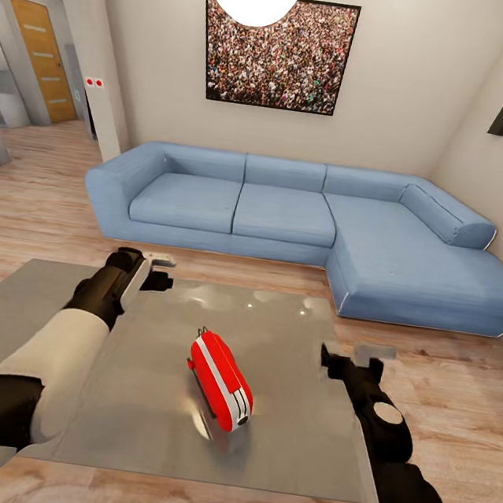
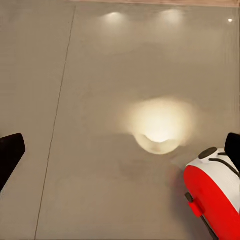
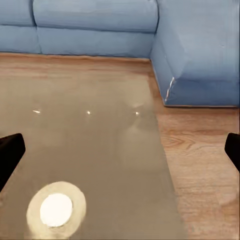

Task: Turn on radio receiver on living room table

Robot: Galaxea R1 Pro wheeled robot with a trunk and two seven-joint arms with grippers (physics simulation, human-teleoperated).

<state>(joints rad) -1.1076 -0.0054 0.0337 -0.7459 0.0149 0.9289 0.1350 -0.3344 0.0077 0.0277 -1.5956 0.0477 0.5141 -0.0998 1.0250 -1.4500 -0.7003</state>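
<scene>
The red-and-white radio receiver lies on its side near the middle of the glossy grey table in the living room. My left gripper hovers open over the table's far left part, behind and left of the radio. In the left wrist view that gripper looks down on the tabletop, with one end of the radio beside one fingertip. Open as well, my right gripper hangs at the table's right edge, right of the radio. The right wrist view has the open gripper above the table.
A blue corner sofa stands behind the table, its chaise close to the table's far right corner. A crowd photo hangs on the beige wall. Light wood floor surrounds the table. A hallway with a wooden door opens at the left.
</scene>
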